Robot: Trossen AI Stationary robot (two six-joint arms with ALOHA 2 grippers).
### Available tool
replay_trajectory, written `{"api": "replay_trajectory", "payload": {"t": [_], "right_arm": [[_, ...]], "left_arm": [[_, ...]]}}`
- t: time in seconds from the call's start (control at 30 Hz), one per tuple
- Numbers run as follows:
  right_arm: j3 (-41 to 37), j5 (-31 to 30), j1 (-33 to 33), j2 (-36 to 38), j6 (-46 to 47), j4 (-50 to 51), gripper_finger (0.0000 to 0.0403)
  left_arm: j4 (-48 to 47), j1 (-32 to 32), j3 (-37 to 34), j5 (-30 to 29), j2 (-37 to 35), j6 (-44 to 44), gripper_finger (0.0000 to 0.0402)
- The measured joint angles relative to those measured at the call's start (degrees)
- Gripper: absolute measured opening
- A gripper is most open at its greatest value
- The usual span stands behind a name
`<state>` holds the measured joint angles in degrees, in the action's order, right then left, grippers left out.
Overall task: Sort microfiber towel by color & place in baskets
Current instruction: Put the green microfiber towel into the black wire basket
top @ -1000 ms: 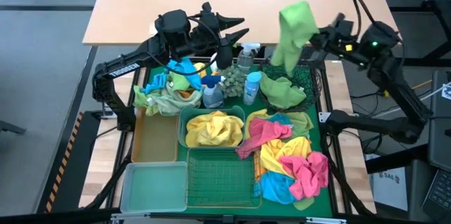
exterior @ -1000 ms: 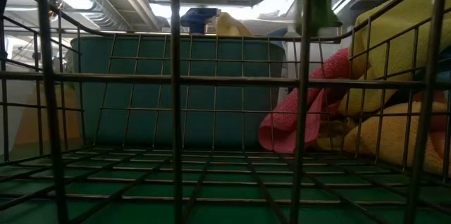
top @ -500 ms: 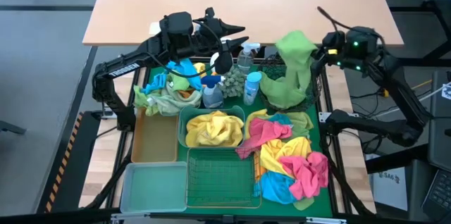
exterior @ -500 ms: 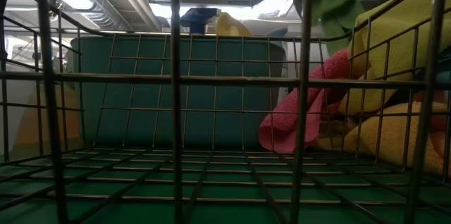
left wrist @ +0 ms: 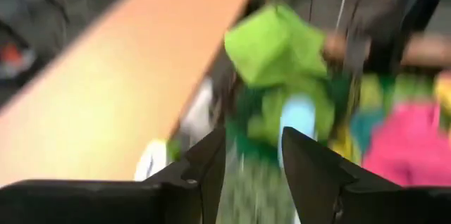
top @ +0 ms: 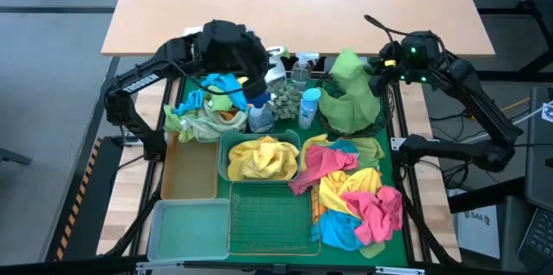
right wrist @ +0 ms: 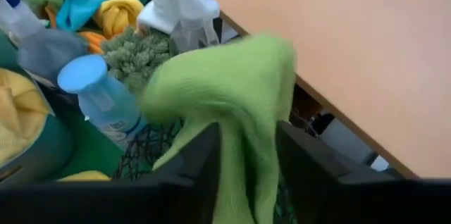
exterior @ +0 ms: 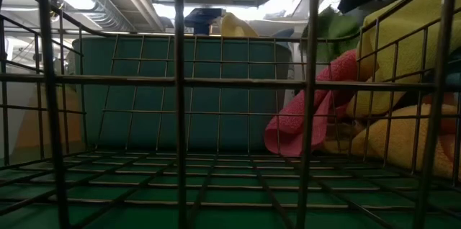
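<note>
A lime-green towel (top: 349,66) (right wrist: 225,90) lies heaped on the darker green towels (top: 346,112) in the round black wire-mesh basket (top: 380,93) at the far right. My right gripper (top: 373,66) (right wrist: 246,171) hovers just over it, fingers apart, with a strip of the towel running between them. My left gripper (top: 259,83) (left wrist: 252,164) is open and holds nothing, tipped down over the spray bottles (top: 259,112). The teal tub (top: 223,150) holds yellow towels (top: 259,157). Loose pink, yellow and blue towels (top: 354,193) are piled at the right. My right gripper comes at the lime-green towel slanting down from the table's right. A strip of the towel (right wrist: 243,150) passes through the gap between its two fingers (right wrist: 201,171). Whether the fingers still touch it I cannot tell. The rest of the towel lies on the green pile in the mesh basket.
A mixed pile of blue, green and orange towels (top: 206,109) lies at the far left. The tan tray (top: 188,171), clear bin (top: 187,227) and green wire basket (top: 270,214) stand along the near side. More spray bottles (top: 308,106) crowd the middle. Bare tabletop (top: 294,3) lies beyond.
My right gripper has come down toward the black mesh basket and tipped downward. The lime-green towel, which hung clear below it, has sunk and now lies heaped on the green towels there. My left gripper has tipped down from nearly level and sunk toward the spray bottles.
</note>
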<state>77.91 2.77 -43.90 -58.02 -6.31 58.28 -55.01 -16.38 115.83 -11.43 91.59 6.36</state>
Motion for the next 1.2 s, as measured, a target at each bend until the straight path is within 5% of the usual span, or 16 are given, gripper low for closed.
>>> {"api": "replay_trajectory", "payload": {"t": [0.2, 0.4, 0.73, 0.9, 1.2], "right_arm": [[0.0, -0.8, 0.0, -0.3, 0.0, 0.8, 0.0215], [0.0, -0.7, 0.0, -0.2, 0.0, 2.2, 0.0242], [0.0, -0.7, 0.0, -0.2, 0.0, 5.1, 0.0246], [0.0, -0.7, 0.0, -0.2, 0.0, 5.2, 0.0246], [0.0, -0.7, 0.0, -0.2, 0.0, 5.2, 0.0246]], "left_arm": [[-22.9, -2.9, -0.3, 0.0, -0.5, -2.3, 0.0133], [-32.0, -4.0, -5.9, 0.0, -0.5, -6.9, 0.0133], [-31.1, -3.8, -23.0, -0.1, -0.5, -7.5, 0.0133], [-29.2, -3.8, -30.8, -4.9, -0.5, -7.5, 0.0133], [-21.2, -3.8, -38.9, -7.5, -0.5, -5.9, 0.0133]]}}
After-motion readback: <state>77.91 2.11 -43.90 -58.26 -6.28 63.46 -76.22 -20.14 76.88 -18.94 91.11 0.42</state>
